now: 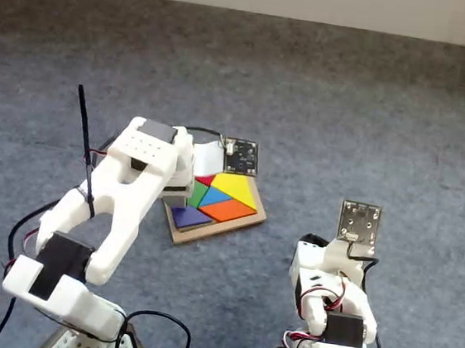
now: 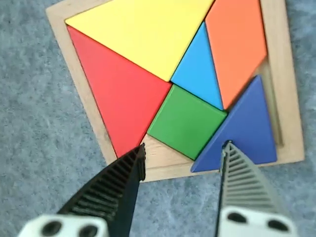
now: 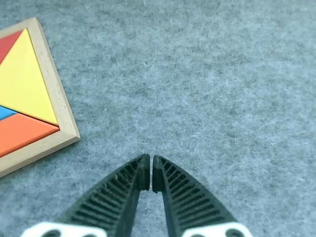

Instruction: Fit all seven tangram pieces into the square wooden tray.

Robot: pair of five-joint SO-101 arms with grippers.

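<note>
You held your left hand (image 2: 184,147) spread above the dark blue triangle (image 2: 249,123), which sat skewed in the wooden tray (image 2: 285,74), likely to nudge it flat. Your right hand (image 3: 150,165), pressed together, rested beside the tray.

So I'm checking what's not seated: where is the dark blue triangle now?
In the left wrist view the dark blue triangle lies at a corner of the tray, against the green square and orange piece, just beyond the open left gripper.
</note>
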